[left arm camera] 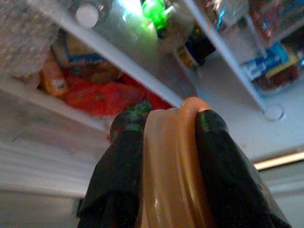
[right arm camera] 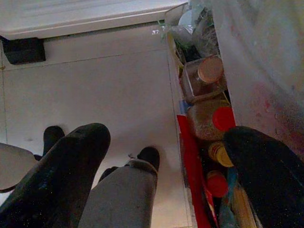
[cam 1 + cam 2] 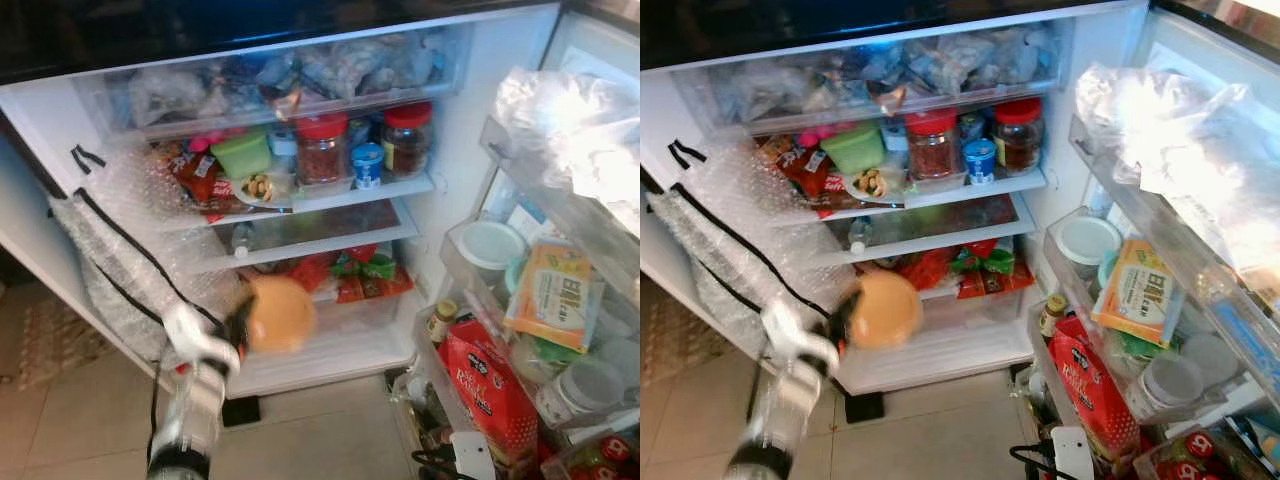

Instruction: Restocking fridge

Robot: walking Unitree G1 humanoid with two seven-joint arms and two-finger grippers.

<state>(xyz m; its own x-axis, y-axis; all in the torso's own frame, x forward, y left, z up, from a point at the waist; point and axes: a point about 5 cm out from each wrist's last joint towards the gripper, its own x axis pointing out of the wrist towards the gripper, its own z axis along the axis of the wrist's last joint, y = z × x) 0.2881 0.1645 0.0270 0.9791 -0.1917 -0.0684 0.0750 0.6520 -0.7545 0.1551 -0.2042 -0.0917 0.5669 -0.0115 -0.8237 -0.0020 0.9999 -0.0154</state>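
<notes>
A round orange lidded container [image 3: 280, 313] sits clamped between the two black fingers [image 1: 124, 161] of the left gripper [image 3: 243, 328], which grasps it across its rim. The container is held in front of the open fridge [image 3: 470, 150], level with the lowest shelf and above the clear bottom drawer [image 3: 335, 340]. Behind it lie red and green food packets [image 3: 350, 272] (their labels are too blurred to read). One shelf up is a lying bottle [image 3: 240, 240]; above that stand a green tub [image 3: 242, 152], two red-capped jars [image 3: 322, 148] and a small blue-lidded jar [image 3: 367, 164]. A bubble-wrap sheet [image 3: 120, 250] hangs at the fridge's left side.

The open door [image 3: 560, 300] on the right carries a red packet [image 3: 490, 385], an orange packet [image 3: 550, 290] and white-lidded tubs [image 3: 490, 245]. The right gripper [image 2: 166, 166] hangs over the tiled floor [image 2: 104, 80] beside the door's lower bins, its fingers spread apart and holding nothing.
</notes>
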